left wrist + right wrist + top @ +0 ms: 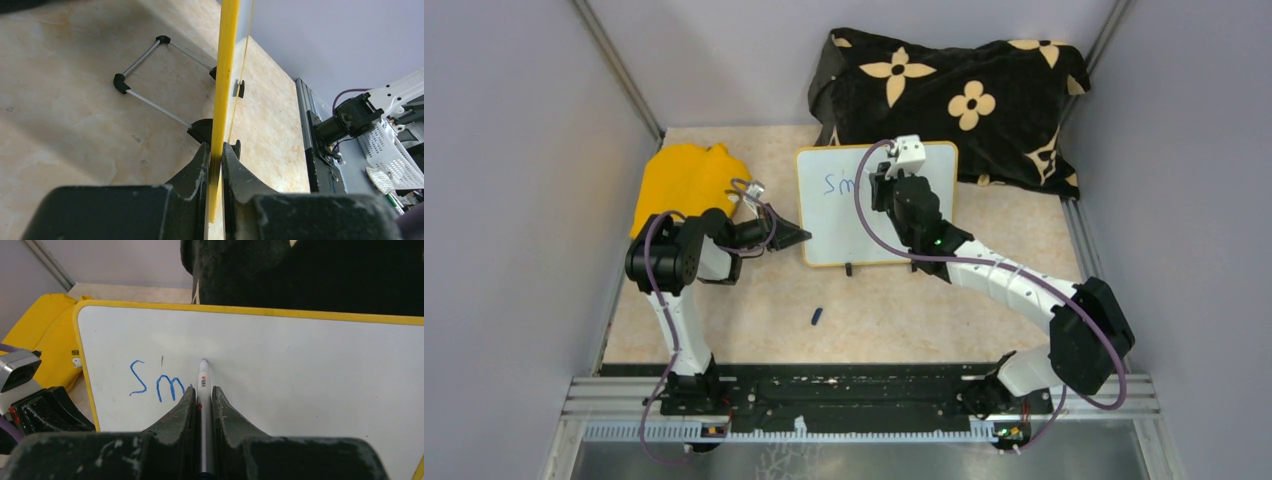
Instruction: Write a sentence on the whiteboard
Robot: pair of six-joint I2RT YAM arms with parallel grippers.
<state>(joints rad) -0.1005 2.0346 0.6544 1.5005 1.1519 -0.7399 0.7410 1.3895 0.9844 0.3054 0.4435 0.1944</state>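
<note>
The whiteboard (849,225), white with a yellow rim, stands tilted on the table in the top view. Blue letters "Sm" (842,184) are written at its upper left; they also show in the right wrist view (155,382). My left gripper (796,236) is shut on the whiteboard's left edge, seen as a yellow rim (222,100) between the fingers. My right gripper (882,183) is shut on a white marker (203,377), whose tip touches the whiteboard (300,380) just right of the "m".
A black flowered cloth (954,95) lies behind the board. A yellow cloth (682,180) lies at the back left. A small blue marker cap (817,317) lies on the table in front. The board's wire stand (150,75) rests behind it.
</note>
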